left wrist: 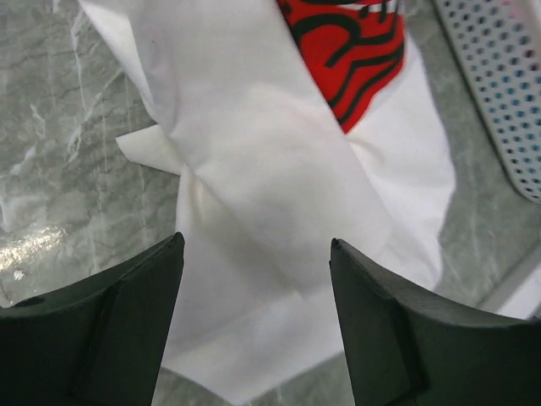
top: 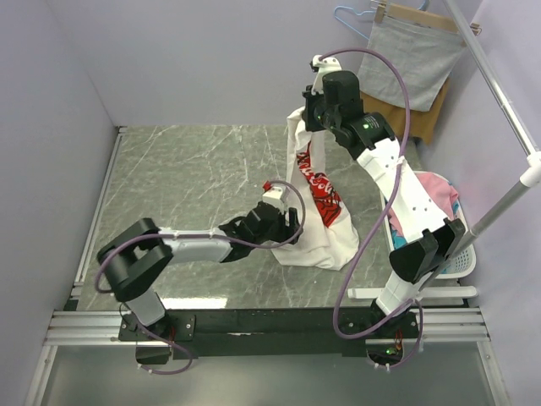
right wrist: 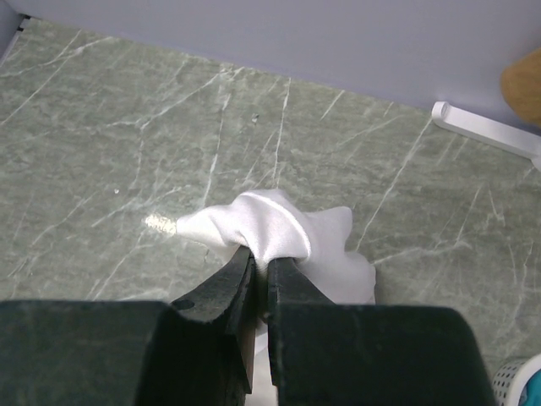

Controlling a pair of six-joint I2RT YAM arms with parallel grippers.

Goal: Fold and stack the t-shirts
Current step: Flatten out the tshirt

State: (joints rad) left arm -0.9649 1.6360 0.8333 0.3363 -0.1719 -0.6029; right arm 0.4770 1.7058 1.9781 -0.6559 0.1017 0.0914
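White cotton t-shirt hangs from right fingers, lower end on desk.
Right fingers closed on a bunch of cloth at top; left fingers open, near the lower part. Cloth looks light, soft, limp; prob. best hold is a lower corner, pinched thru both layers.

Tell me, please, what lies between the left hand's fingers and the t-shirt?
Nothing; the left wrist view shows the t-shirt directly past the open left hand.
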